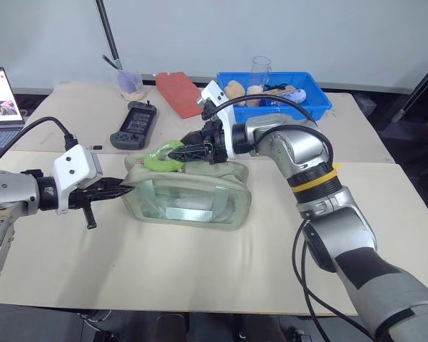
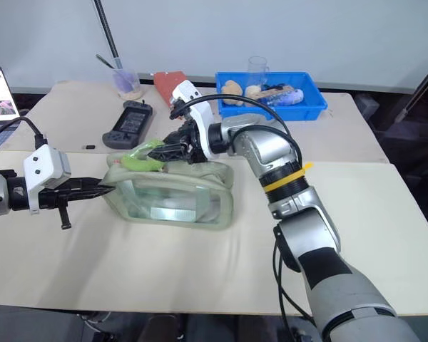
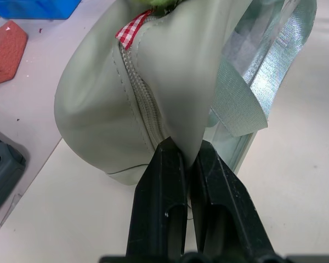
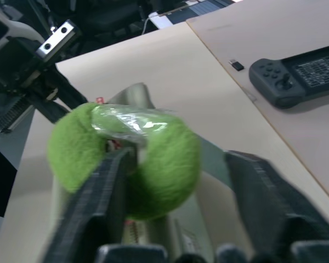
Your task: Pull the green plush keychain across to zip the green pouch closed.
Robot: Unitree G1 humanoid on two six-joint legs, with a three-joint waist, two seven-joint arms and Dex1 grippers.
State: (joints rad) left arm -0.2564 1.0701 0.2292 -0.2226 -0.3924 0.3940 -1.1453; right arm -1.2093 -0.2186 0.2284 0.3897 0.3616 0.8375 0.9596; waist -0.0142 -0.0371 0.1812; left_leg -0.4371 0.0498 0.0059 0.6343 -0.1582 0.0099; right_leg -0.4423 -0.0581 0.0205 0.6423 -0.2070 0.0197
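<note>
Two black-fingered grippers work on the pale sage-green boxy pouch with clear plastic side panels (image 1: 189, 192), which sits left of centre in the head views on the beige table (image 1: 200, 271). The left gripper (image 1: 121, 189), coming in from the left edge, has its fingers pressed together on a fold of fabric at the pouch's left end, right beside the zipper; the left wrist view shows the pinched fabric between the fingers (image 3: 159, 181). The right gripper (image 4: 175, 164) reaches in from the right over the pouch's top. Its fingers stand partly apart around the small lime-green fuzzy ring-shaped plush keychain (image 4: 126, 159), one finger passing into the ring's hole and the other standing clear of the plush. The keychain lies on the pouch's top near its left end.
</note>
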